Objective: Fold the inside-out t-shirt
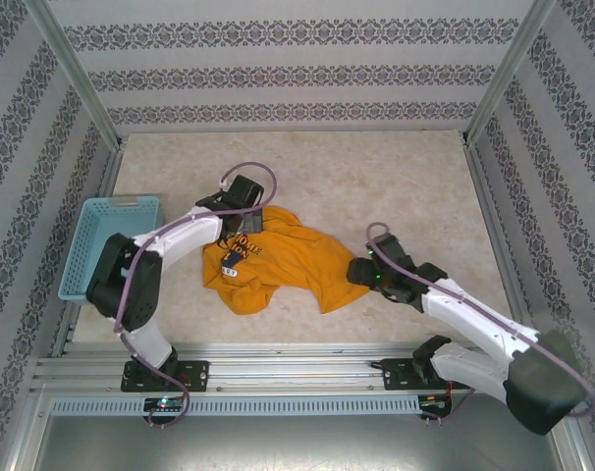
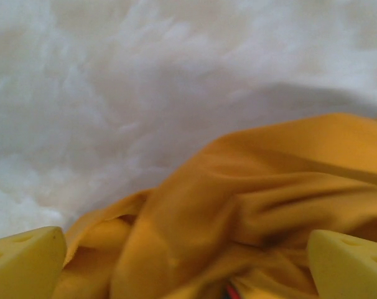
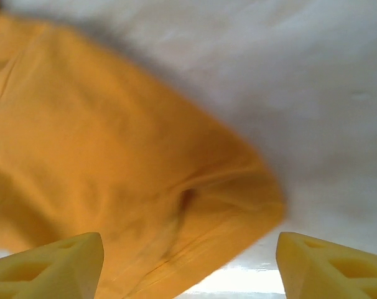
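Inside-out t-shirt [image 1: 278, 263]: mustard cotton, crumpled at centre frame on the table [image 1: 396, 177]. Judged light, limp and prone to bunching, so best taken at the hem corners or shoulder seams. Left gripper [image 1: 246, 211] at the shirt's upper-left edge, right gripper [image 1: 361, 270] at its right corner; both jaws spread wide, nothing clamped.

bare table [image 1: 376, 167] lies open behind and right of the crumpled t-shirt [image 1: 288, 260], while the blue basket [image 1: 121, 200] blocks the left edge and patterned walls [image 1: 278, 74] close three sides.
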